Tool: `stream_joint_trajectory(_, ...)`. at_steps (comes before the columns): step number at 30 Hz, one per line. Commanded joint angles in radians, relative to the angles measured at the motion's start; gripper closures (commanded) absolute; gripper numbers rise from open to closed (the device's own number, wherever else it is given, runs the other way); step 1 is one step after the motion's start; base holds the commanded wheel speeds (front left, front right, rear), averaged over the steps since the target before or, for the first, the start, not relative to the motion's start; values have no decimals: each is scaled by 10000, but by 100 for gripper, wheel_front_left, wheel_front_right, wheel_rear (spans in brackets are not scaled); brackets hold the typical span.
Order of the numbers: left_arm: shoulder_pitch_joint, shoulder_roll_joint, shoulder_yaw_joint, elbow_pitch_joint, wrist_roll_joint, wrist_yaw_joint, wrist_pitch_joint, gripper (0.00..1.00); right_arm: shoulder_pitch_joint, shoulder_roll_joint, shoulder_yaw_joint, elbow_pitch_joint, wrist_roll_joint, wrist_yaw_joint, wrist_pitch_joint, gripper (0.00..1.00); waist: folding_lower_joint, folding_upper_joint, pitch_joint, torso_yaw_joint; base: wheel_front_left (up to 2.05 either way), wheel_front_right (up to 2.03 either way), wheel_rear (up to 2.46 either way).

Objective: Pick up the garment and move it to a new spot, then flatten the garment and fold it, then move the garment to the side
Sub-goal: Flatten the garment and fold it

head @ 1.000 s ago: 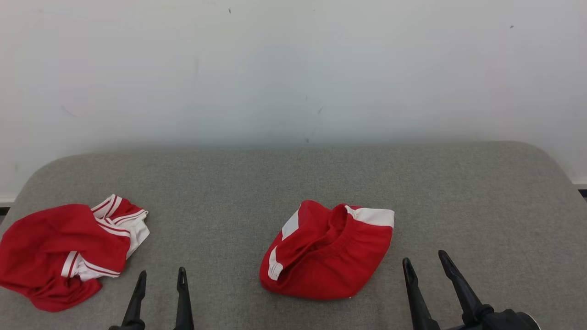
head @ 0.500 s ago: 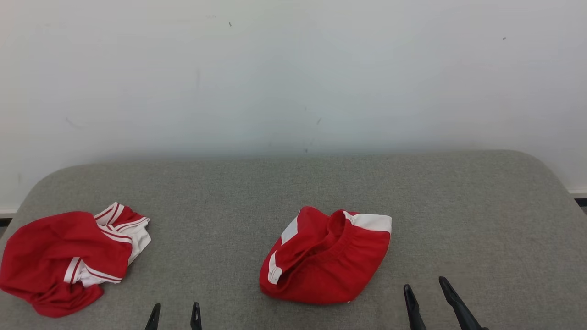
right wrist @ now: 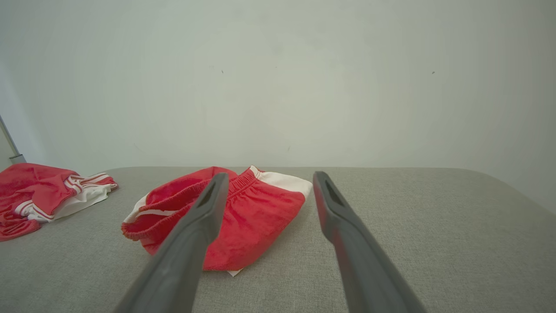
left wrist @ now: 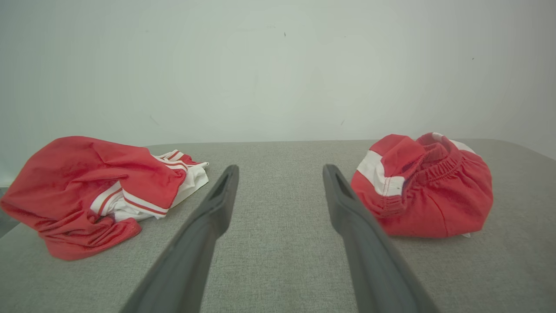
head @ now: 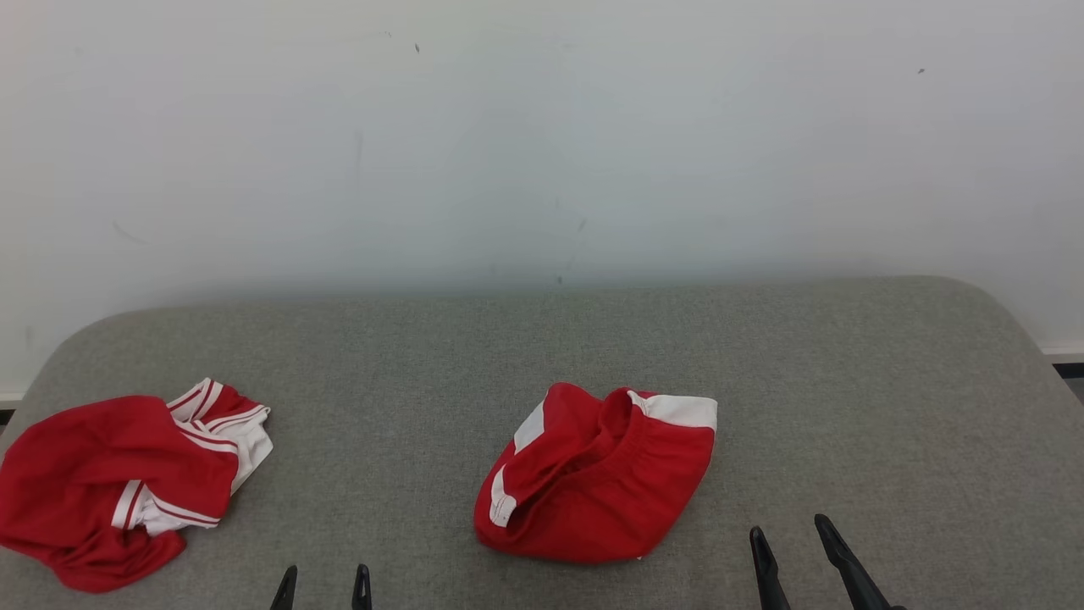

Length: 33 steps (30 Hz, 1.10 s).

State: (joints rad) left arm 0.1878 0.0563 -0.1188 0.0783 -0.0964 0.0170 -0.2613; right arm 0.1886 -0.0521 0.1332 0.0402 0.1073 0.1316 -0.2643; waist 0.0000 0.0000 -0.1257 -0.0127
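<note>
The garment [head: 601,483], a bunched red piece with white panels and a gathered waistband, lies crumpled on the grey padded surface [head: 847,381]. It sits between my two grippers and a little ahead of their tips, nearer my right gripper [head: 792,542] than my left gripper [head: 324,585]. Both pairs of jaws are spread apart, holding nothing and clear of the cloth. A second red garment [head: 118,483] with white stripes is heaped well out beyond my left gripper.

Head view's bottom edge crops left gripper [head: 326,572] and right gripper [head: 787,525] below fingertips
</note>
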Motion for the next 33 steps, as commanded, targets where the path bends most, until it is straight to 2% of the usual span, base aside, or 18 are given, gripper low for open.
stream_joint_trajectory(1,-18,-24,26,26,101,-42,-31,0,-10,17,-6,14,45,-18,-21,0,0,0,2,8,0,0,0)
stream_joint_trajectory(25,38,-65,-25,92,285,-47,-31,0,30,24,8,58,160,-18,-21,0,0,0,-42,70,0,0,0)
stream_joint_trajectory(33,-432,-62,-364,348,233,-354,-31,0,40,25,107,62,8,-18,-23,0,0,0,23,-17,0,0,0)
